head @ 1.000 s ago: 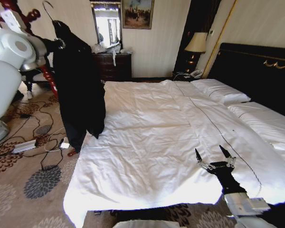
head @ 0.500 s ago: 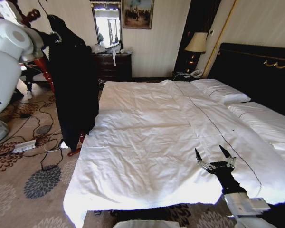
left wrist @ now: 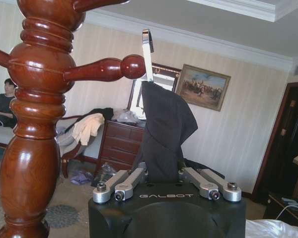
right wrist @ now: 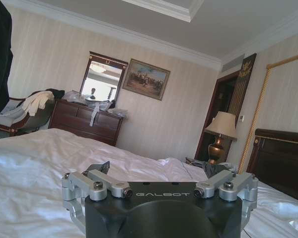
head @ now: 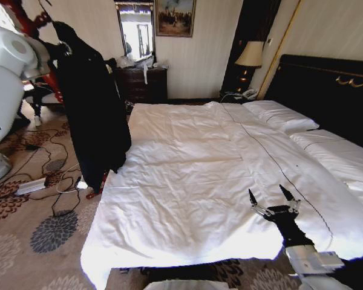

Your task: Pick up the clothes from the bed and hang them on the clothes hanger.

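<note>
Just above our left gripper (left wrist: 166, 182) rises the clothes (left wrist: 165, 131), a black coat on the clothes hanger (left wrist: 147, 54), of which we see the thin silver hook standing up from the collar. The fingers (left wrist: 123, 184) of this gripper are clenched on the coat's dark fabric, and the long axis of the garment runs vertically, from the hook down past the fingers toward the floor. The hook is just beside the round knob of a peg on the wooden coat stand (left wrist: 37, 124), and we judge it is not yet over the peg; the coming move turns on this small gap between hook and peg. Our left arm is the nearer one by far. Our right gripper (head: 272, 198) rests low over the bed (head: 199, 157), well apart from the coat, with its fingers spread and grasping nothing. The only writing we can read is "GALBOT", printed on the body of each gripper.
</note>
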Available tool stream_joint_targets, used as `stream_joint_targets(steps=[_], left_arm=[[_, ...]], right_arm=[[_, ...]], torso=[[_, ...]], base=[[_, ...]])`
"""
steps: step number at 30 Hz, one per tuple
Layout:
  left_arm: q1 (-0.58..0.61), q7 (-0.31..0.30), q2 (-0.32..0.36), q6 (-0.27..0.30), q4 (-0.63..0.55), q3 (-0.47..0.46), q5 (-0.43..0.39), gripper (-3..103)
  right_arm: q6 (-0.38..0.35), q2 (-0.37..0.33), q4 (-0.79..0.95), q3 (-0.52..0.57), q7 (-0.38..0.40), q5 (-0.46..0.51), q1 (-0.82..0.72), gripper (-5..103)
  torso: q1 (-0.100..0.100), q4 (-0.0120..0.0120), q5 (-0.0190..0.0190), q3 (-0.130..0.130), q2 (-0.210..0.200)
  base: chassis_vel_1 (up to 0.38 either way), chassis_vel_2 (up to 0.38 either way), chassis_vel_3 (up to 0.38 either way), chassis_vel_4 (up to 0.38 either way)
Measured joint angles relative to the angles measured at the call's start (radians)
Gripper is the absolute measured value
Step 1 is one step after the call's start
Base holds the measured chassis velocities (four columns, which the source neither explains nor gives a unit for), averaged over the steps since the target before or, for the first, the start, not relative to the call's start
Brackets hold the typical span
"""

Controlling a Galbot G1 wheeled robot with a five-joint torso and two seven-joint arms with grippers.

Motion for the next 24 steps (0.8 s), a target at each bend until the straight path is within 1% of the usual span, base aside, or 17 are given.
stream_joint_targets(steps=[9, 14, 24], left_arm=[[0.029, -0.005, 0.026, 0.0, -0.048, -0.022, 0.002, 18], [0.062, -0.007, 0.047, -0.006, -0.084, -0.041, 0.031, 18], [0.075, -0.004, 0.066, -0.009, -0.087, -0.046, 0.029, 18]], right_arm=[[0.0, 0.0, 0.0, 0.0, 0.0, 0.0, 0.0, 100], [0.0, 0.0, 0.0, 0.0, 0.0, 0.0, 0.0, 100], [0.0, 0.0, 0.0, 0.0, 0.0, 0.0, 0.0, 100]], torso=[[0.0, 0.0003, -0.0003, 0.0, 0.0], [0.0, 0.0002, -0.0003, 0.0, 0.0], [0.0, 0.0003, -0.0002, 0.0, 0.0]], base=[[0.0, 0.0, 0.0, 0.0], [0.0, 0.0, 0.0, 0.0], [0.0, 0.0, 0.0, 0.0]])
